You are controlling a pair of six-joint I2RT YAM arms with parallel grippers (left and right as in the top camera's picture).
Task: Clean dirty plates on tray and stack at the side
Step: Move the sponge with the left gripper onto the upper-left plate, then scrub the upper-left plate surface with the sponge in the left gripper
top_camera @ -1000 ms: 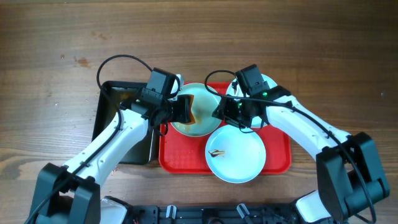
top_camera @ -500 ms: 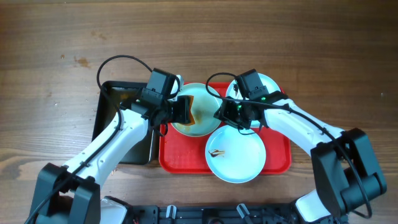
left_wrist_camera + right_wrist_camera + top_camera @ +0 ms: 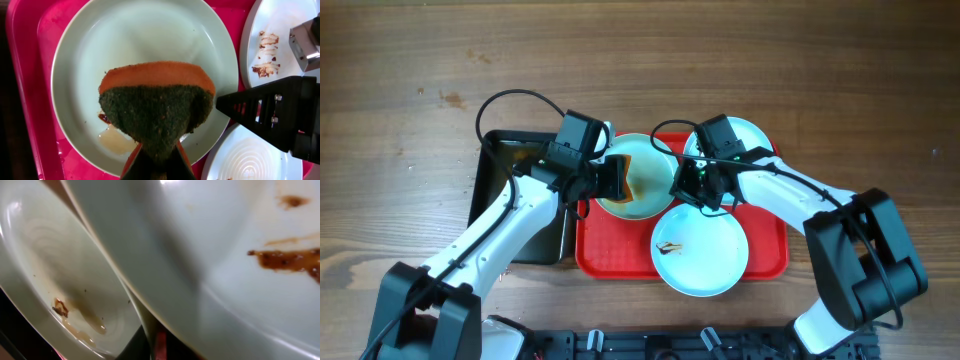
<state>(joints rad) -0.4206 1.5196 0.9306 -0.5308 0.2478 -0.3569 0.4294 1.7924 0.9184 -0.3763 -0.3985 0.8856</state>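
We see the red tray (image 3: 595,240) on the wooden table (image 3: 820,60), just beside a black pan (image 3: 505,170) on its left. All three plates are on the tray. The far-left plate (image 3: 650,158) and the far-right plate (image 3: 752,135) are at the back. The near plate (image 3: 705,258) is at the front, and its edge reaches over the front rim of the tray.

The left gripper (image 3: 607,180) has its fingers clamped on a sponge (image 3: 155,110), orange on top and dark green below. The sponge hangs over the middle of the far-left plate. Whether it touches the plate we cannot tell. On this plate there is a small brown spot and a pale wet patch (image 3: 117,142).

The right gripper (image 3: 698,196) is between the three plates. Its fingers are closing on the right rim of the far-left plate, which runs down between them in the right wrist view. The near plate and the far-right plate have brown smears.
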